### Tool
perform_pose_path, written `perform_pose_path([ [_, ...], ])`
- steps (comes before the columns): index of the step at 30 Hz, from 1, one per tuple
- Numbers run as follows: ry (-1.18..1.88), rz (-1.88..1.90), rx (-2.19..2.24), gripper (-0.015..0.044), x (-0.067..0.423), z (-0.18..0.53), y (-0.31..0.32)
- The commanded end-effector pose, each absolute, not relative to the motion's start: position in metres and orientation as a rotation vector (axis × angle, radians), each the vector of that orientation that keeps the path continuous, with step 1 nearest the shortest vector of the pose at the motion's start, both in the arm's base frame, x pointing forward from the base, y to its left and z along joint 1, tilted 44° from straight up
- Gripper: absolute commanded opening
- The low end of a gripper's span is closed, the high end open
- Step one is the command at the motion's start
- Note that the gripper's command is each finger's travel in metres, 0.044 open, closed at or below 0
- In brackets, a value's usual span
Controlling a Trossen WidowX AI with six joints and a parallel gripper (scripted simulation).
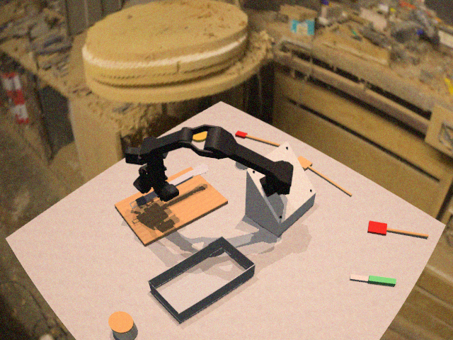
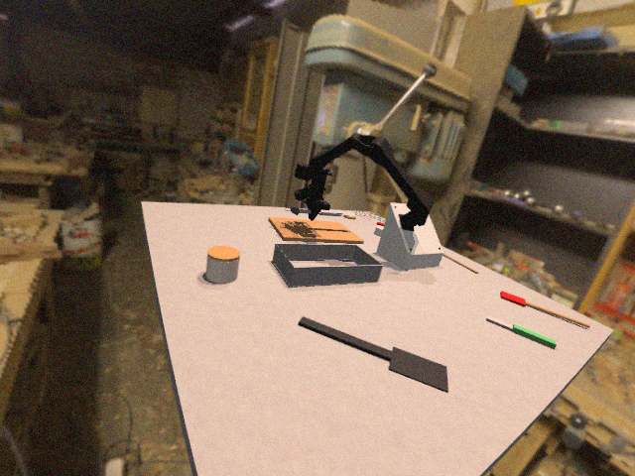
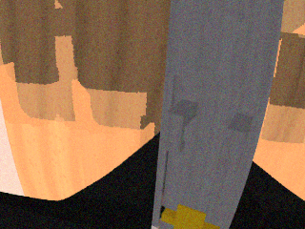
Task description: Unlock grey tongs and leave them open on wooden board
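The grey tongs [image 1: 188,176] [image 2: 330,213] [image 3: 219,72] are held roughly level above the wooden board [image 1: 210,199] [image 2: 348,236] [image 3: 52,167], near its far side. My gripper [image 1: 158,193] [image 2: 310,210] [image 3: 190,144] points down and is shut on them. The pale end of the tongs reaches right in the top view; a dark block and a thin loop show at the left end. A yellow piece shows on them at the bottom of the wrist view. How far their arms stand apart is hard to tell. Shadows fall on the board. The roasting tin [image 1: 182,265] [image 2: 333,277] stands nearer, with nothing across it.
An orange-topped can [image 1: 121,321] [image 2: 223,253] stands off the tin's left end. The arm's wedge base [image 1: 255,197] [image 2: 392,238] is right of the board. A dark spatula [image 2: 418,366], a red spatula [image 1: 376,227] [image 2: 512,297] and a green-handled tool [image 1: 381,280] [image 2: 533,335] lie on the table.
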State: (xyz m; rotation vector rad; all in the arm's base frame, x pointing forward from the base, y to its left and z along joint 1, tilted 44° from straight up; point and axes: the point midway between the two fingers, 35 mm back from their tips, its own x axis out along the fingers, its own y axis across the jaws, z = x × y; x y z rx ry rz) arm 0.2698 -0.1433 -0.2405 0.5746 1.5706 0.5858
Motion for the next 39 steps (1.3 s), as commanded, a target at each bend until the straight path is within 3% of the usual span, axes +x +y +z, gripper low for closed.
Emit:
perform_pose_path([
  [1, 1.57, 0.58, 0.582, -0.015, 0.268, -0.245, -0.139],
  [6, 1.57, 0.58, 0.583, -0.015, 0.268, -0.246, -0.137],
  [28, 1.572, 0.588, 0.576, 0.0428, 0.268, -0.245, -0.137],
  [33, 1.574, 0.587, 0.577, 0.044, 0.272, -0.232, -0.137],
  [39, 1.573, 0.585, 0.582, 0.044, 0.284, -0.154, -0.128],
])
